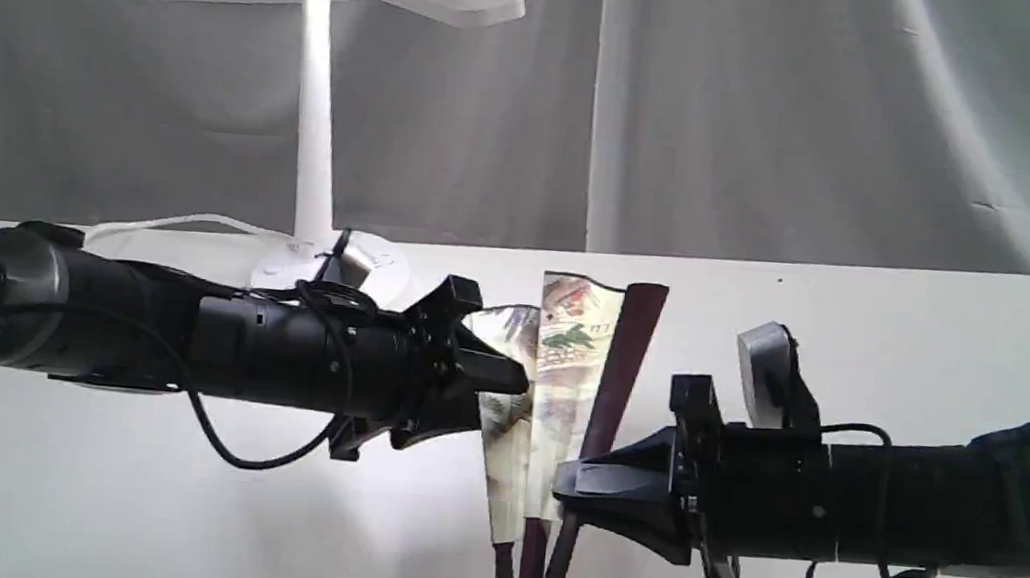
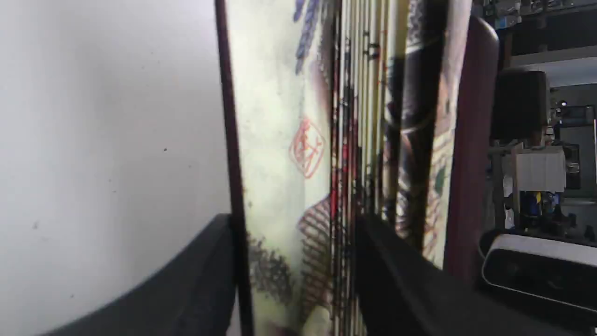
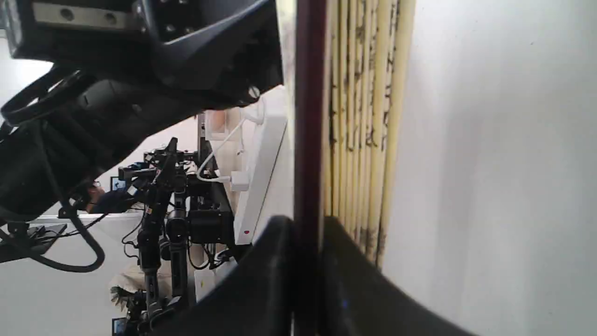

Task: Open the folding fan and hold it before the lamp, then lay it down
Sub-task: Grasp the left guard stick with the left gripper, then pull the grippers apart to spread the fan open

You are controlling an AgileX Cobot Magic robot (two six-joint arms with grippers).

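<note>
grey curtain (image 1: 768,116) behind, white counter (image 1: 842,333) below, lamp (image 1: 316,126) back left. folding fan (image 1: 564,366) is upright, barely spread; left jaws are partly open around its left pleats, right jaws clamp its maroon guard. part them evenly, sparing the paper.

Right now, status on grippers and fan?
Left gripper partly open around folding fan pleats; right gripper shut on guard. Fan partly open, upright. Lamp behind, base partly hidden.

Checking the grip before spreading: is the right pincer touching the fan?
Touching. Right wrist view: both fingers of the right pincer press the maroon guard of the fan, no gap.
</note>
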